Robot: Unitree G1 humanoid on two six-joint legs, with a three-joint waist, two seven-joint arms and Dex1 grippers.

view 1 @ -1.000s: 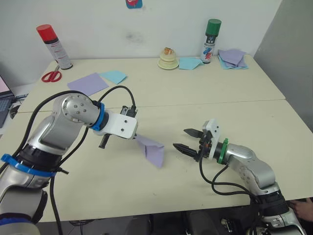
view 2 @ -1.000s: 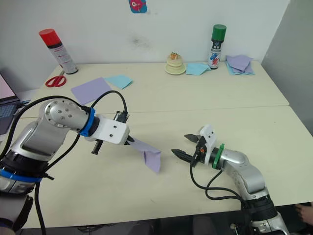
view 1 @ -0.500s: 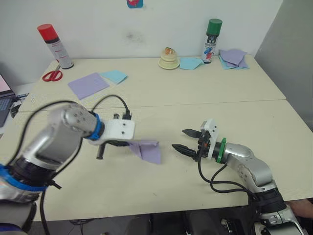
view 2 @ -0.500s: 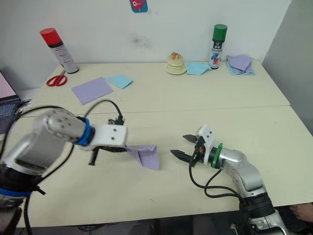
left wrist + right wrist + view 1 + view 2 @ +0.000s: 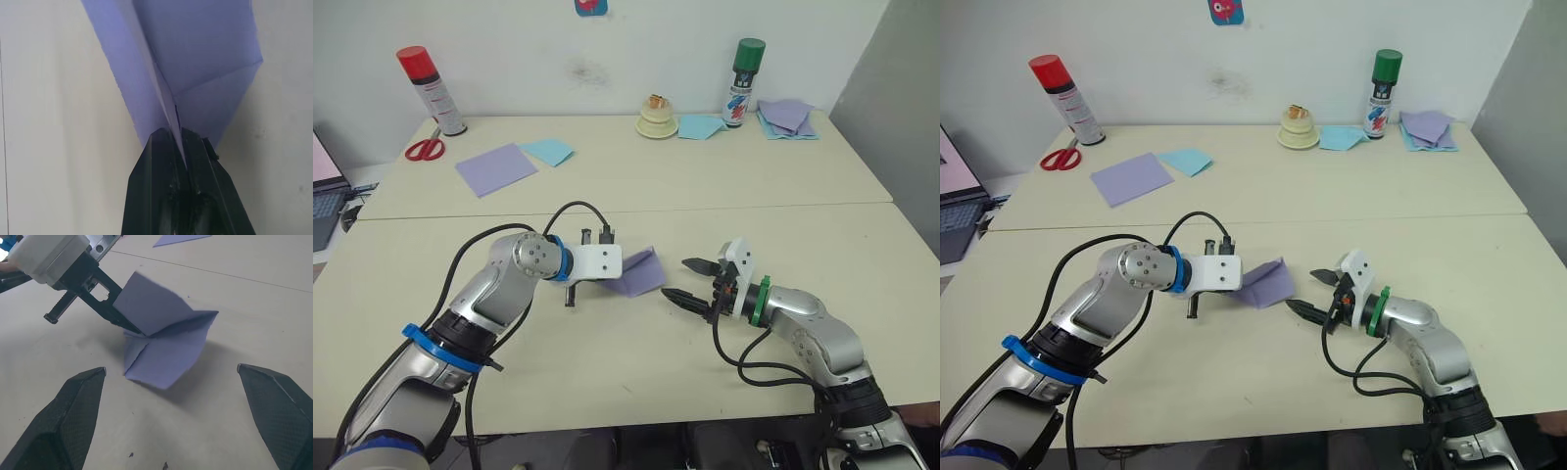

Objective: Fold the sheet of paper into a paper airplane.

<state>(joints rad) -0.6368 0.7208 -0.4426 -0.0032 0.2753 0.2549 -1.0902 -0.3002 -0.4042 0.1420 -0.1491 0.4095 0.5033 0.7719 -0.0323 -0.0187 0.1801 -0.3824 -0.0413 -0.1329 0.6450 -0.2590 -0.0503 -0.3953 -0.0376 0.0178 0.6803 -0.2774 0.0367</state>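
The sheet of paper (image 5: pixel 637 274) is partly folded: one flap stands up off the surface (image 5: pixel 607 382), another is tilted and held off it too, and a crease runs between them. From my head views I cannot count the layers or follow the fold lines. In the left wrist view the paper's far edges are cut off by the frame. The gripped edge disappears between the black fingers (image 5: pixel 156 186), so I cannot tell how far in the paper goes.

The left pincer (image 5: pixel 178 152) is clenched on the sheet at its lower corner, fingers pressed together with the paper sandwiched along the crease. In the head views the white housing of that pincer covers the grip point.

The right pincer (image 5: pixel 690 281) is released, its two fingers spread wide. It sits just beside the sheet on my right, tips pointed at it and not touching. In the right wrist view the sheet sits between the two spread fingertips (image 5: pixel 73 401) but beyond them, near the middle of the surface's front half.

Farther back: a smooth lavender square (image 5: pixel 496 168), scissors (image 5: pixel 424 148), a red-capped can (image 5: pixel 431 76), a green-capped can (image 5: pixel 742 74).
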